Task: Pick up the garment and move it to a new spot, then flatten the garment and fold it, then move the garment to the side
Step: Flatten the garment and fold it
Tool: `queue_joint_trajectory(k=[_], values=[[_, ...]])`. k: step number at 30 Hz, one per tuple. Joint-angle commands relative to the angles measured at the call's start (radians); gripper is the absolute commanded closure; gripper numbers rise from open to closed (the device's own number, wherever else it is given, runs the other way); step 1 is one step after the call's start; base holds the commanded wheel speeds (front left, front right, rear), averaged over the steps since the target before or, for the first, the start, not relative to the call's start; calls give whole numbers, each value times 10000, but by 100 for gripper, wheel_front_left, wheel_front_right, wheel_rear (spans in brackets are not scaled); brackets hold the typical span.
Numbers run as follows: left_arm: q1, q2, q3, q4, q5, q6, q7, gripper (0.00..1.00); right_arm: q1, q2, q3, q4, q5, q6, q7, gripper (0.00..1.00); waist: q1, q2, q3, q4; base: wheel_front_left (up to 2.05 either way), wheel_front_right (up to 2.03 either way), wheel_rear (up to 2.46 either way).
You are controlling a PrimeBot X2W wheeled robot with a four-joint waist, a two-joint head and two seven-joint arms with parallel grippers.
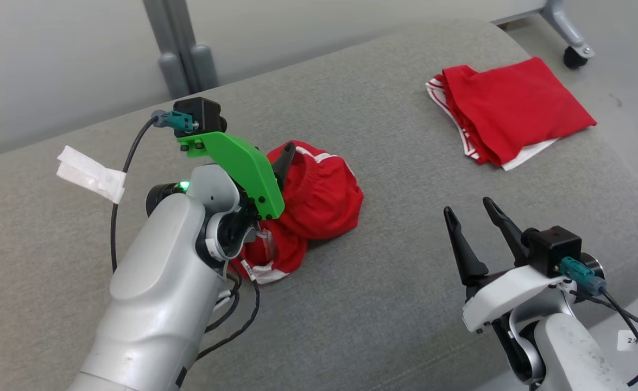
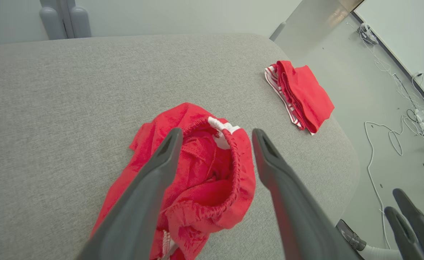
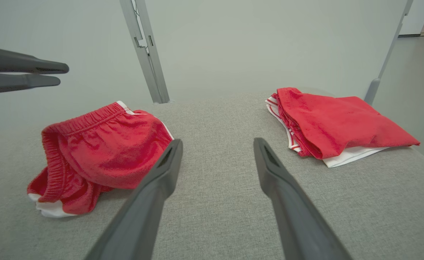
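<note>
A crumpled red garment (image 1: 319, 201) with white trim lies mid-surface on the grey cushion (image 1: 405, 304). My left gripper (image 2: 215, 133) hovers just above it, open, its fingers straddling the elastic waistband (image 2: 233, 159) without touching. In the head view a green bracket hides most of that gripper and one fingertip (image 1: 286, 157) pokes out over the cloth. My right gripper (image 1: 468, 209) stands open and empty at the lower right, well clear of the garment (image 3: 103, 151). The right wrist view has the left gripper (image 3: 60, 74) at the upper left.
A second red garment (image 1: 514, 108), folded, lies at the cushion's far right corner (image 3: 334, 122). A white paper strip (image 1: 90, 174) sits at the left. Grey posts (image 1: 183, 54) stand behind. Past the right edge are floor cables (image 2: 396, 137) and a stand's leg (image 2: 352, 240).
</note>
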Motion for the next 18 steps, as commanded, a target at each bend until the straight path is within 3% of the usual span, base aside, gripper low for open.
queue_joint_trajectory(k=[1,11,17,18], values=[[-246,54,-62,190,-90,69,-69,0,-172,57,30,50,41,-16,-124,0,-1,0,627,-1053,0,0,0],[-1043,75,-397,1809,-72,604,-290,0,-279,251,26,303,41,-16,-443,0,-1,0,927,-1685,0,0,0],[-1378,106,-514,2414,28,380,-388,0,-305,296,-65,324,-20,-16,-507,0,-1,0,1036,-1581,0,0,0],[-1444,100,-509,2404,39,246,-566,71,-325,302,-63,320,-28,-16,-507,0,-1,0,1053,-1532,0,0,0]])
